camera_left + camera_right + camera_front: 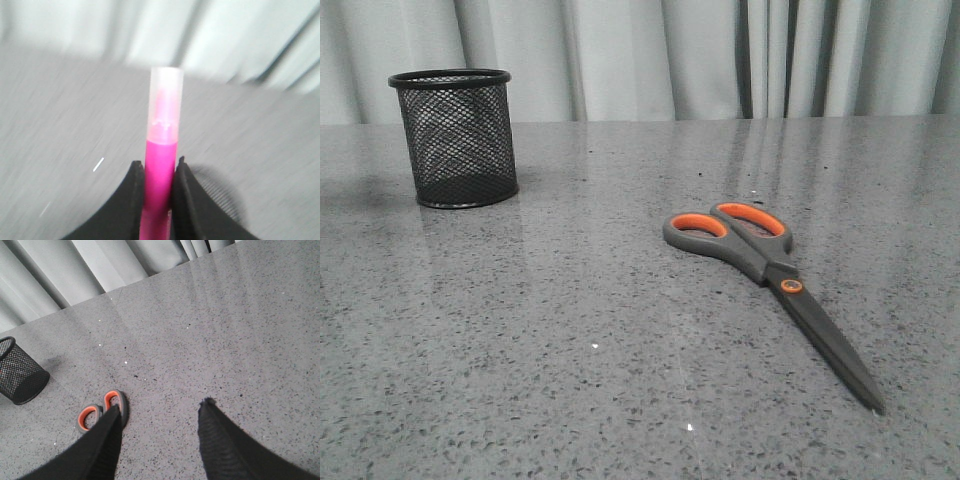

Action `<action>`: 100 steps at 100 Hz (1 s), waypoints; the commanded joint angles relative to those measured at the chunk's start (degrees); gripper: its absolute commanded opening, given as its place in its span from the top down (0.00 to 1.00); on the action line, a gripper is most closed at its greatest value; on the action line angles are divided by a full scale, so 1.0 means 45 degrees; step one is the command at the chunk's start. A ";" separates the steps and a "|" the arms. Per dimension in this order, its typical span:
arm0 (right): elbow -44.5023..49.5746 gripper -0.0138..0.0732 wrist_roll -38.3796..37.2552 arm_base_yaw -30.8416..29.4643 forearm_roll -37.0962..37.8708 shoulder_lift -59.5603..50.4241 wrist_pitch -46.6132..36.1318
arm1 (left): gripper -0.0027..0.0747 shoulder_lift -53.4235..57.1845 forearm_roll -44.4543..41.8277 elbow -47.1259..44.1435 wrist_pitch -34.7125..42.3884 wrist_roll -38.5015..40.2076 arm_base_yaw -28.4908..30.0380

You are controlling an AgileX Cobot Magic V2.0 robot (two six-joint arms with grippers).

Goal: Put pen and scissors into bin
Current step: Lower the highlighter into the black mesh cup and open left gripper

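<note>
I seem to work in a plain test room, not a home: ahead of my tool lies a bare grey speckled bench (570, 380), closed off behind by pale pleated curtains (720, 55) hiding the walls.

Left wrist view smeared by motion blur; table (60, 130) and curtain (225, 40) lack detail. Pen (161, 165) lower end cut off by frame edge, between the left gripper (159, 200) fingers. Right wrist view: scissors (100, 412) blades hidden behind one right gripper (160, 440) finger (100, 450); bin (17, 372) clipped at frame edge.
</note>
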State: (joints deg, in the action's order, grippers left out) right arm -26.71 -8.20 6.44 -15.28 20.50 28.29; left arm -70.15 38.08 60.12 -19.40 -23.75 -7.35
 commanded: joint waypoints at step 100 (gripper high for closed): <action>-0.0423 0.48 0.0136 0.0024 -0.0633 0.0222 -0.0077 | 0.71 -0.3180 0.4208 0.0373 0.5419 -0.4995 -0.3406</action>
State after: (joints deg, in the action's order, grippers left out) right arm -26.71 -8.20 6.44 -17.43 20.62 31.79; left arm -86.33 56.65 60.22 2.46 -46.05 -22.22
